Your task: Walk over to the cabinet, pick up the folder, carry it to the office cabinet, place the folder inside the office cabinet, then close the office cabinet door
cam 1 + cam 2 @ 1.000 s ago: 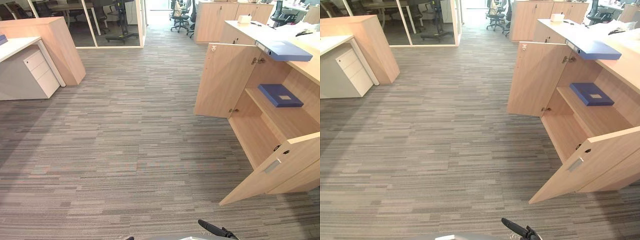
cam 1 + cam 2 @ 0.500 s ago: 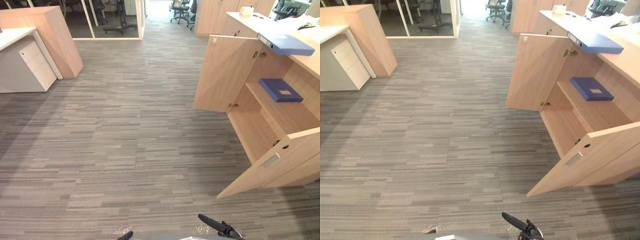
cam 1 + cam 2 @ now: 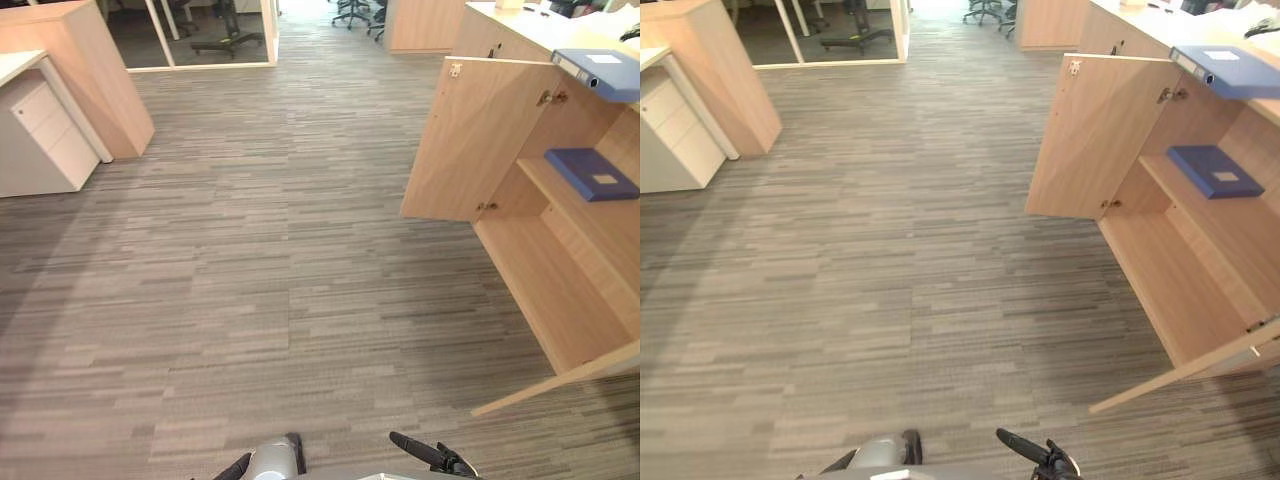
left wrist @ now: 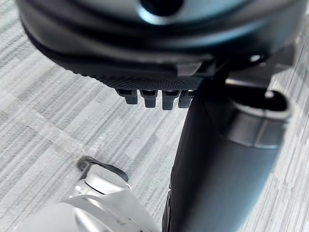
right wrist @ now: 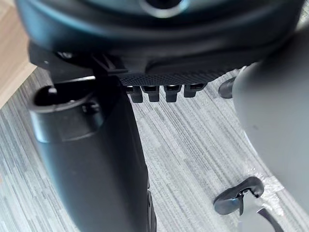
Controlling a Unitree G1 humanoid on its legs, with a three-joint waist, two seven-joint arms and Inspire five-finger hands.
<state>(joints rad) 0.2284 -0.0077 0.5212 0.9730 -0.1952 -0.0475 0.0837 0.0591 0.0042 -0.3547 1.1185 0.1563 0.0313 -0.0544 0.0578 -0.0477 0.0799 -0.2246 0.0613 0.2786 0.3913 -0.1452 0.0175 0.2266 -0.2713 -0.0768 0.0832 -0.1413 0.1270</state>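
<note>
A dark blue folder (image 3: 592,173) lies flat on the open cabinet's (image 3: 565,300) shelf at the frame's right edge, with a paler binder (image 3: 603,72) on the top above. The left hand (image 4: 159,53) and right hand (image 5: 159,53) hang empty over the carpet (image 3: 250,250), fingers relaxed.

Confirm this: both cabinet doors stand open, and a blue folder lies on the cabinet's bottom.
One point is wrong: the folder lies on the shelf, not the bottom, as the left eye view shows. Both doors do stand open.
</note>
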